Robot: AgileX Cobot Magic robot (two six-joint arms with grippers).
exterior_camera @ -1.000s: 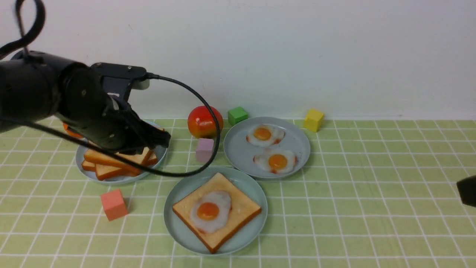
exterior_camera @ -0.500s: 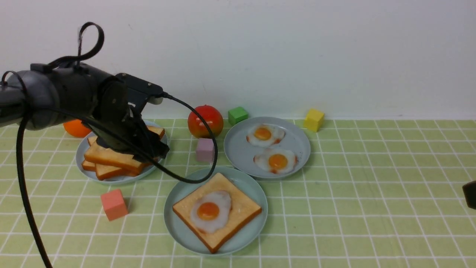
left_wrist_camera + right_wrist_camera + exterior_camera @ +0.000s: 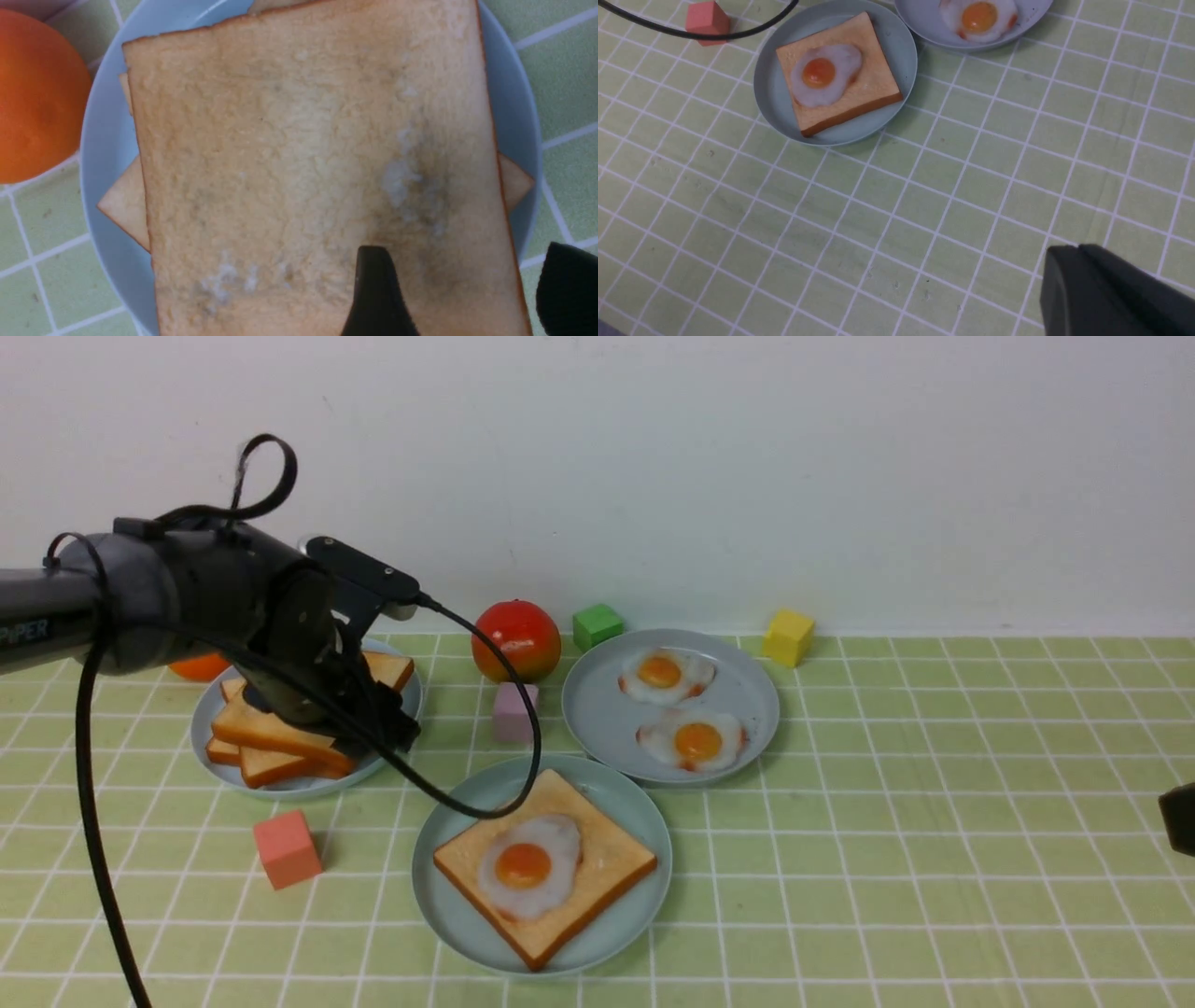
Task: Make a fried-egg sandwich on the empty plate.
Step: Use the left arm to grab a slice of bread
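On the pale mint plate (image 3: 448, 915) (image 3: 770, 93) at the front centre lies one toast slice (image 3: 611, 859) (image 3: 871, 88) with a fried egg (image 3: 527, 866) (image 3: 822, 74) on top. My left gripper (image 3: 385, 733) (image 3: 467, 284) is open and low over the stack of plain toast (image 3: 275, 737) (image 3: 303, 163). One finger (image 3: 373, 294) rests over the top slice, and the other is just past that slice's edge. My right gripper (image 3: 1178, 817) (image 3: 1078, 254) is shut and empty, above the tablecloth at the far right.
The toast stack sits on a grey-blue plate (image 3: 201, 733) (image 3: 100, 154) beside an orange (image 3: 198, 665) (image 3: 32, 98). A second grey-blue plate (image 3: 597, 709) holds two fried eggs. Nearby are a red fruit (image 3: 515, 639) and pink (image 3: 287, 847), lilac (image 3: 513, 709), green (image 3: 597, 624) and yellow (image 3: 787, 636) cubes.
My left gripper has opened and sunk lower onto the toast stack, shifting slightly toward the front. The right gripper has hardly moved at the right edge.
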